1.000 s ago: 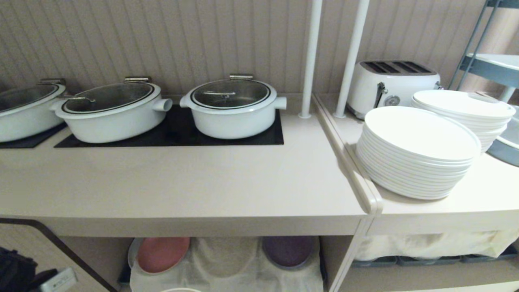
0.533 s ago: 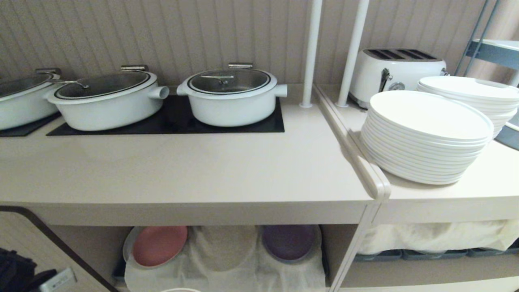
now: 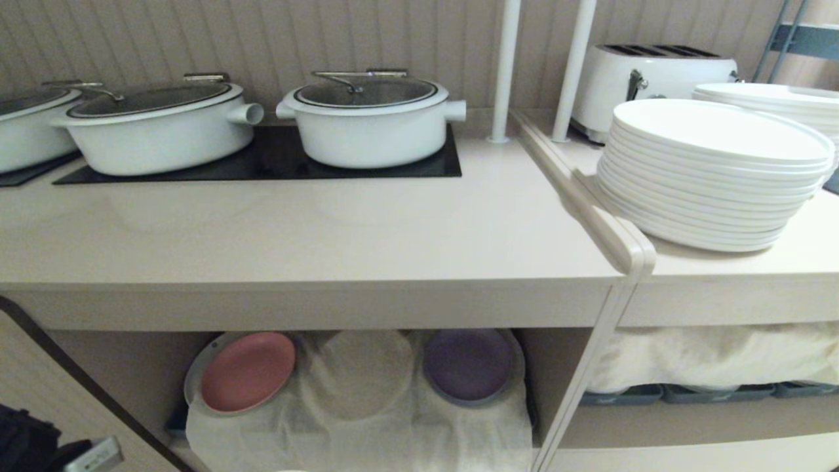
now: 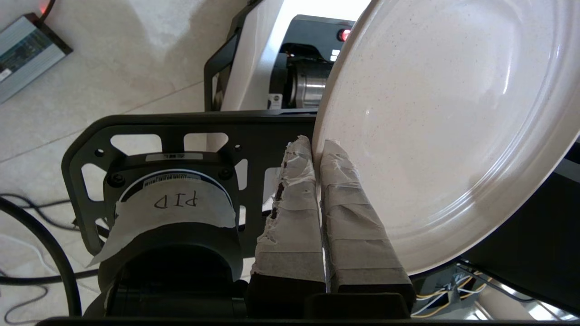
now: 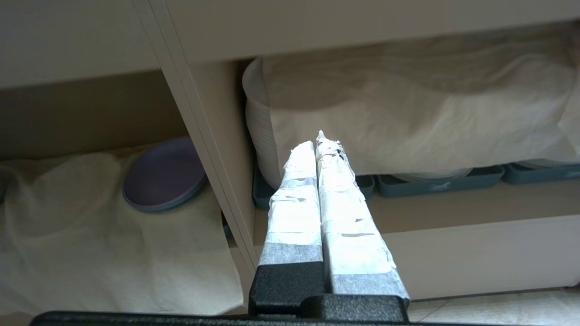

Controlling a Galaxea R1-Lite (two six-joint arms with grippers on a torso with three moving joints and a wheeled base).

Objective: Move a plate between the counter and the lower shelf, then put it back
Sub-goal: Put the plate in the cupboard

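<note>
Plate (image 4: 444, 131) hangs tilted on edge, rim clamped in left end effector (image 4: 317, 149); right end effector (image 5: 319, 145) clenched, empty

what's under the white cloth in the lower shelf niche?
On top of the white cloth sit a pink plate and a purple plate. A round hump between them suggests a covered plate; what's underneath stays hidden.

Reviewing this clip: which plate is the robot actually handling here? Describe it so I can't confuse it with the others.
Not on the counter or the lower shelf: the plate is off the furniture, pinched by its rim in the left gripper. It is glossy cream with fine speckles, unlike the white stacked plates and the pink plate and purple plate below.
</note>
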